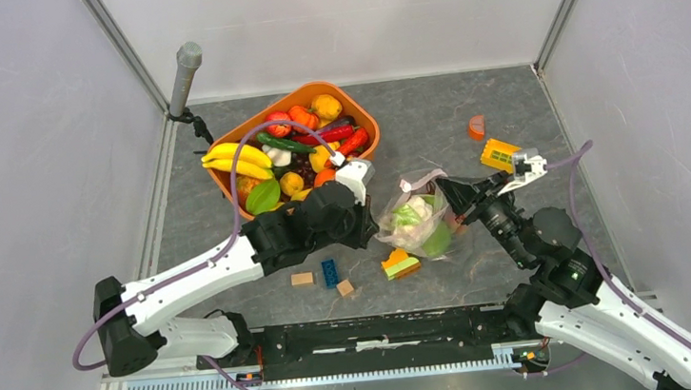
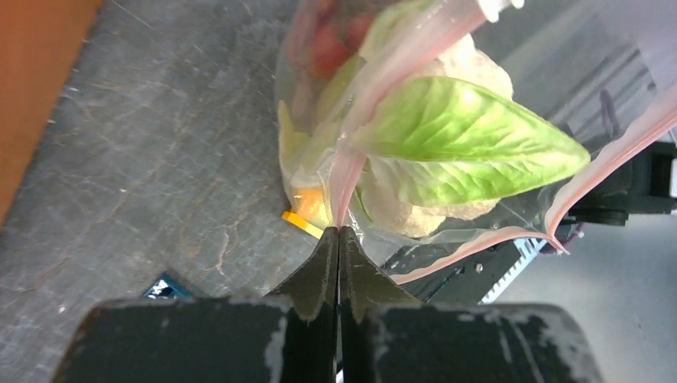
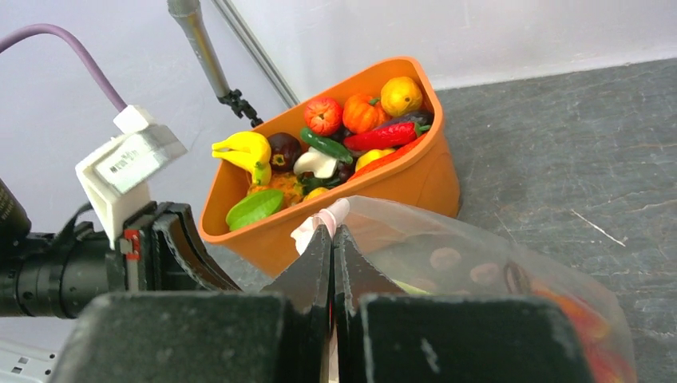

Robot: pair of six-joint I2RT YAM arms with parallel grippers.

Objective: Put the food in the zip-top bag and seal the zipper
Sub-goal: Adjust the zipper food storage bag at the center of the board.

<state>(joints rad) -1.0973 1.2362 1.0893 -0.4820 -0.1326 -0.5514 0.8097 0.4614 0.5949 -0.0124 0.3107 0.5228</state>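
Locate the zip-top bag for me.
Top view: the zip-top bag is mid-table, pinched between the left gripper and right gripper, beside the orange tub.

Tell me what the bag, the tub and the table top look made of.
The bag: thin clear plastic film, glossy, since it is creased and see-through.
The tub: smooth orange plastic, probably moulded, going by its even colour and soft sheen.
The table: grey, matt and stone-like with pale veins, though it could be a printed surface.

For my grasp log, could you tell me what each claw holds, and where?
The left claw and the right claw each pinch the zip-top bag by its pink zipper strip, from opposite sides.
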